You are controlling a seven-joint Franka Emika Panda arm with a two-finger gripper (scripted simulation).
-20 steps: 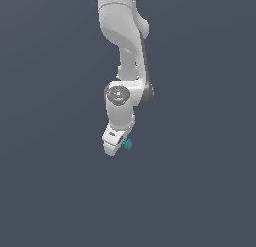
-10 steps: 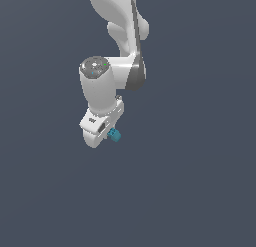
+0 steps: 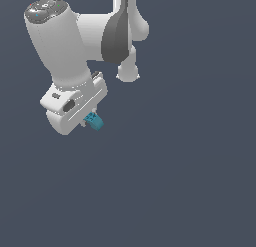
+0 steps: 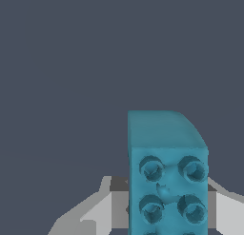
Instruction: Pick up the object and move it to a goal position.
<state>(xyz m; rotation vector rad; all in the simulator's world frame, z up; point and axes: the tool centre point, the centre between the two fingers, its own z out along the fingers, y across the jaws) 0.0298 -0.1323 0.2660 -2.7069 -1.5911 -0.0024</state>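
The object is a small teal-blue studded brick point(image 3: 94, 121) with one sloped end, held between the fingers of my white gripper point(image 3: 88, 120), well above the plain grey ground. In the wrist view the brick point(image 4: 167, 174) fills the space close to the camera, studs facing the lens, with a grey finger point(image 4: 102, 208) on either side pressing against it. The gripper is shut on the brick. The hand hides most of the fingers in the exterior view.
The white arm point(image 3: 75, 41) fills the upper part of the exterior view's left. Everything else is a flat dark grey background with no other objects, and no goal marker is visible.
The arm has swung toward the exterior view's left and closer to the camera, carrying the brick upward with it. The grip on the brick is unchanged.
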